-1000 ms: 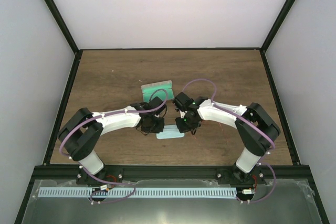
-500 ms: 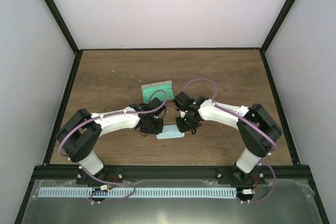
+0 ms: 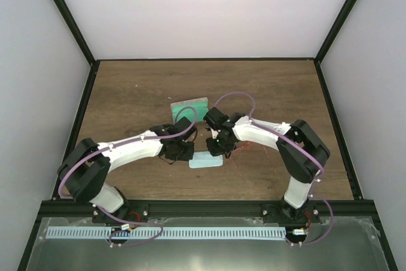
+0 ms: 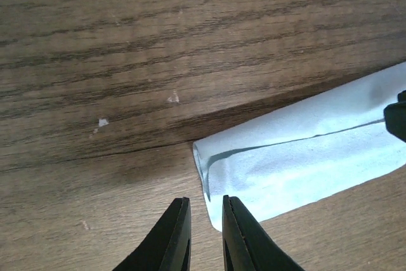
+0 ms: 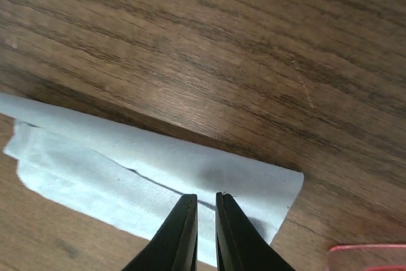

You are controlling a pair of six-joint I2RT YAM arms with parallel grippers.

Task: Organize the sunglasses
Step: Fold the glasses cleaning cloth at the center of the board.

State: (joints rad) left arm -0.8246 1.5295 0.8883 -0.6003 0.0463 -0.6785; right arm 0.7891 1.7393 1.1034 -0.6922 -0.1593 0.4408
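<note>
Top view: both arms bend inward over the wooden table and meet above the light-blue cloth. Only this view shows the case, grey-rimmed with green lining, lying beyond the wrists. The sunglasses are thin red lines on the table just right of the right wrist, apart from the case.

Left wrist view: left gripper hangs over the cloth's near corner. Black fingers drawn almost together, narrow slit, nothing gripped.

Right wrist view: right gripper sits over the cloth's other end, fingers likewise nearly closed and empty. A translucent pink-red piece of the sunglasses shows at the lower right corner.

Cloth: soft, matte, folded over itself, one layer edge a dark line along its length. Table: dark brown, heavy grain, pale flecks.

Since a second ago: right wrist has shifted left, and the red frame has appeared on table that was bare; left elbow has swung out and lower. Cloth and case unmoved.
</note>
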